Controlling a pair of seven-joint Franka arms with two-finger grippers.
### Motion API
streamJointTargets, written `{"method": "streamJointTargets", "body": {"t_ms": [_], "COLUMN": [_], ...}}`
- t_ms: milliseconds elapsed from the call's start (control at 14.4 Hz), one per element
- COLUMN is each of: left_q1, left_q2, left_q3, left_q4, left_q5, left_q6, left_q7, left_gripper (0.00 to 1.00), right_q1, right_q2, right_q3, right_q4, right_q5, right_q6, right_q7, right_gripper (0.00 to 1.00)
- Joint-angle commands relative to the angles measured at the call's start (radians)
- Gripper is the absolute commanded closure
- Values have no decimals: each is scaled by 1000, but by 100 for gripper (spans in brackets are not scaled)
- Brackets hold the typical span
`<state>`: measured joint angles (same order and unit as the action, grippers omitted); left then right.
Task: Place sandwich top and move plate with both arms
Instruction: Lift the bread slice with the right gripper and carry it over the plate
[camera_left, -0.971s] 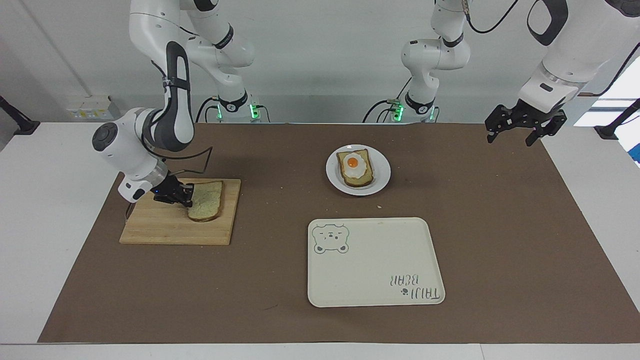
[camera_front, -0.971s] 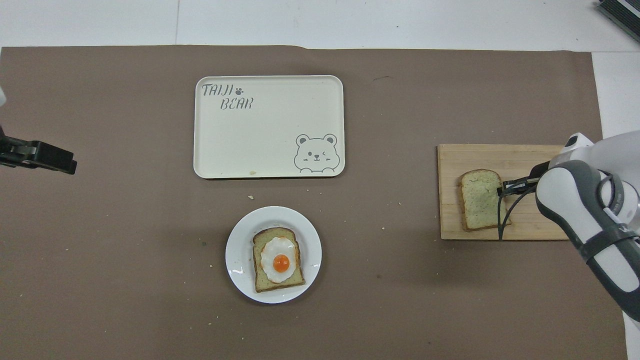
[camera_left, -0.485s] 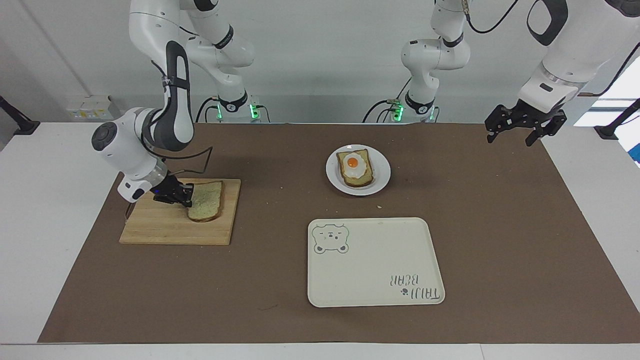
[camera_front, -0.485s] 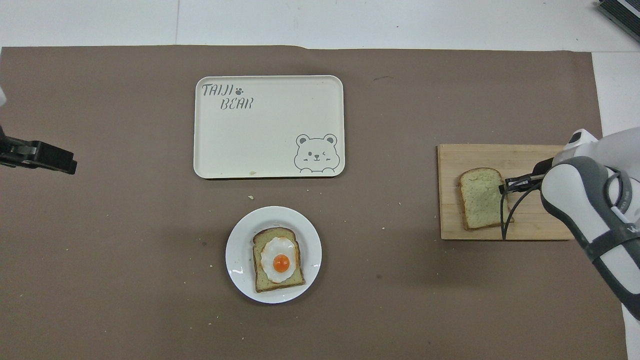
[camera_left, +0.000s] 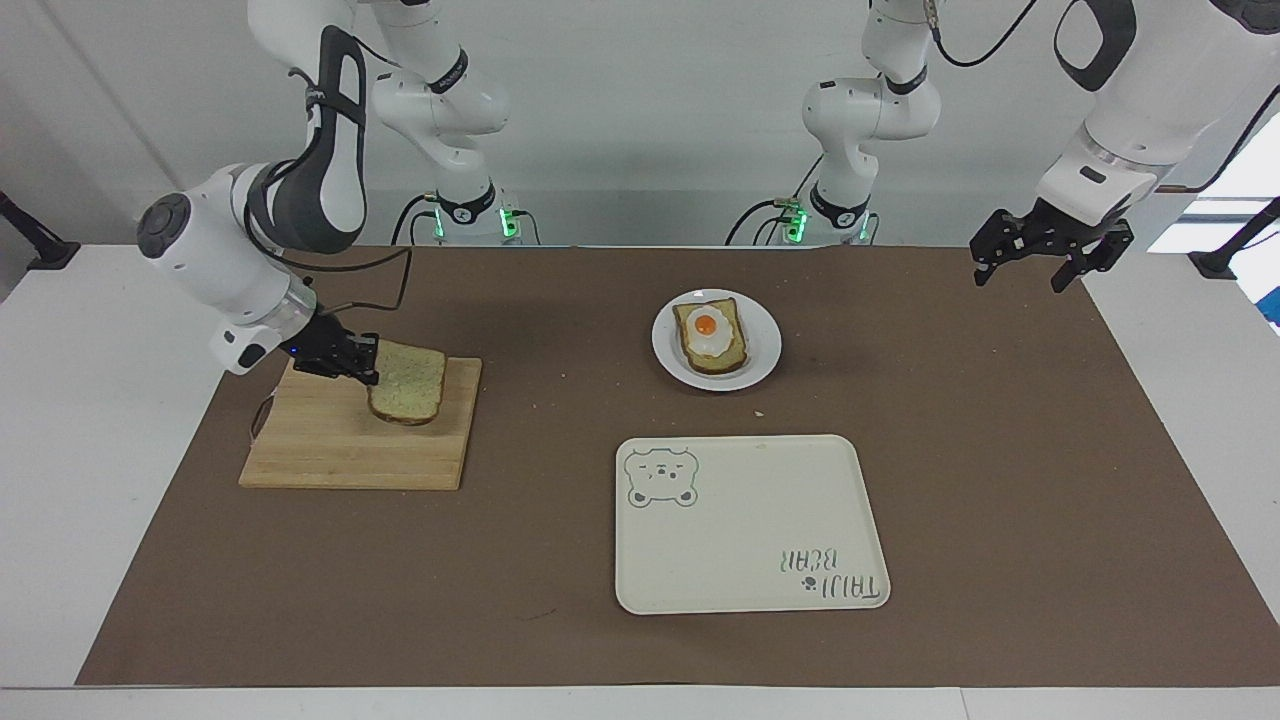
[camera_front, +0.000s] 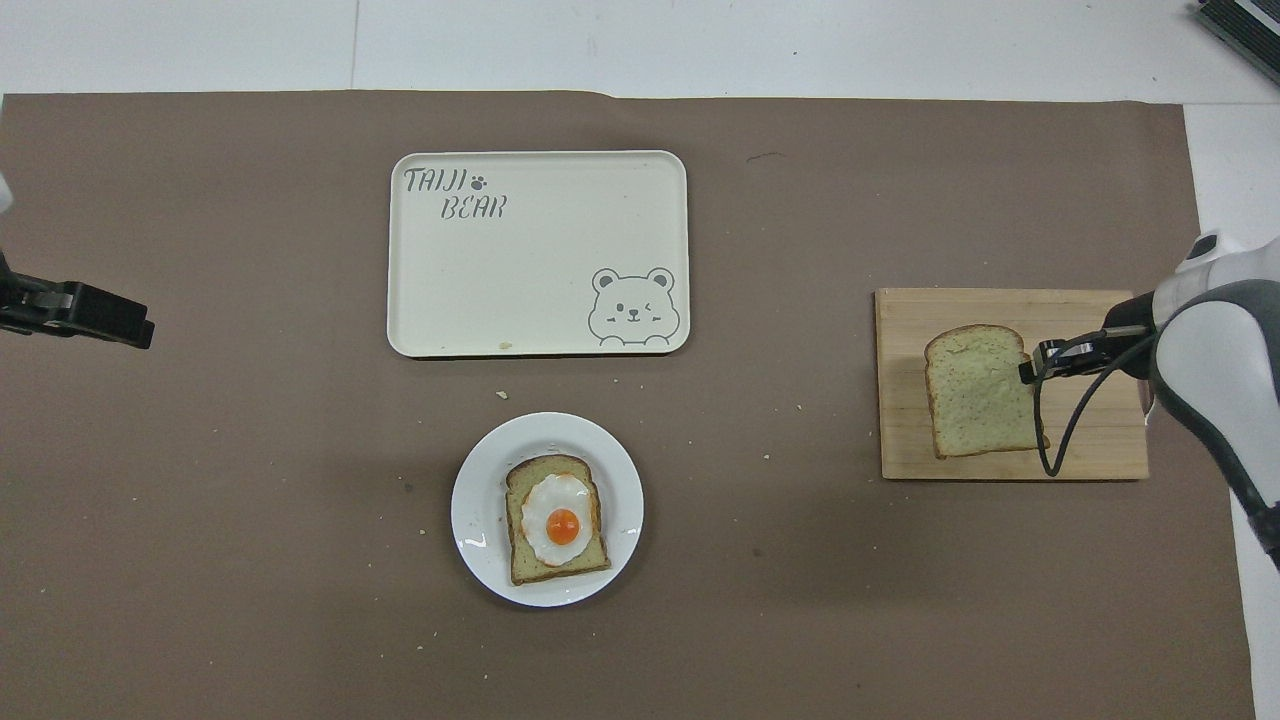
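The right gripper (camera_left: 366, 362) has its fingers clamped on one edge of the sandwich top (camera_left: 408, 382), which appears lifted well above the wooden board (camera_left: 330, 450). The plate (camera_left: 760, 355) carries an egg-topped slice (camera_left: 711, 337), nearer the robots than the tray (camera_left: 740, 540). The left gripper (camera_left: 1050, 255) waits above the tabletop's end, fingers apart.

Sandwich top (camera_left: 407, 382) held above board; plate (camera_left: 762, 362) bearing egg bread.
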<state>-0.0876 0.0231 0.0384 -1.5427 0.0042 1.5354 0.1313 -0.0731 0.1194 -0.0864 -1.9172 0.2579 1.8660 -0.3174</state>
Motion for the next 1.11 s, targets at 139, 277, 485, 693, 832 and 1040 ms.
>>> {"method": "streamJointTargets", "body": {"t_ms": [139,277,485,693,832,1040], "left_q1": [2,2,2,2,2,2], "left_q2": [-9,-8,-8,-8,-8,-8], "left_q3": [1,1,0,0,1,0], "left_q4": [-10,-10,-10,-10,-10,-10], "left_q5": [10,8,10,8,8,8], "left_q6": [-1,-1,-1,-1,-1,-1], "left_q7": [10,10,10,10,10,10], "left_gripper": [0,0,0,0,0,0], "right_q1": [-7,12,93,205,266,381], "right_q2": [-38,-49,-58,-64,-66,-72], "right_q3": [11,14,14,14,14,14], "right_q4": [47,46,34,23,21,1], "right_q5": [79,105,162,188,228,268], "right_q6": [-152,-188,-200,-182,-147,-73], "right_q7": [33,76,151,271,319,433], "right_gripper": [100,100,100,100,100,100]}}
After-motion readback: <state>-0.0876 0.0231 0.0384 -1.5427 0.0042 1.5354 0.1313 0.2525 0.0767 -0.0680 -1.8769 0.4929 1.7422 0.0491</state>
